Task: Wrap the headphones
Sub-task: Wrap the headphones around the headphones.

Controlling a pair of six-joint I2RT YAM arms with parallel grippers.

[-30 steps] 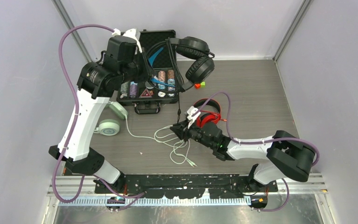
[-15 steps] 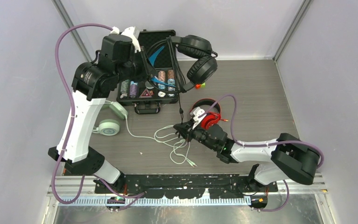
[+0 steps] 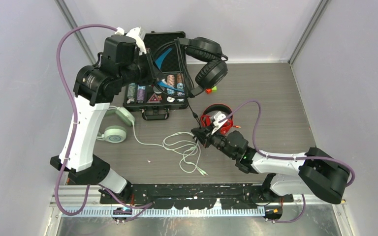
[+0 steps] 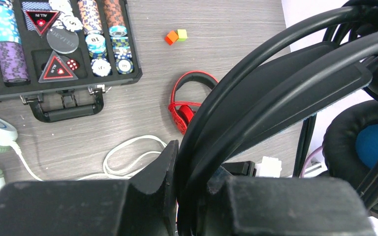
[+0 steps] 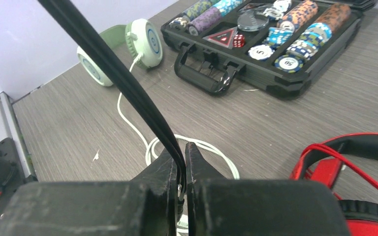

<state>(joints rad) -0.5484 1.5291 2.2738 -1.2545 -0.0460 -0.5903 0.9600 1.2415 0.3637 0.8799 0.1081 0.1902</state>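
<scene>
left gripper [image 4: 191,171] clamped on the black headphones [image 4: 285,93] by the headband, right gripper [image 5: 183,158] pinching their black cable [image 5: 113,69], triangle chip [image 4: 38,18] reads ALL IN

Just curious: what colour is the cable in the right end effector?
Black cable; right wrist view shows it best.

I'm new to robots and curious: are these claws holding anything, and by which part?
The left gripper clamps the black headphones by their headband; the right gripper pinches their black cable.
</scene>
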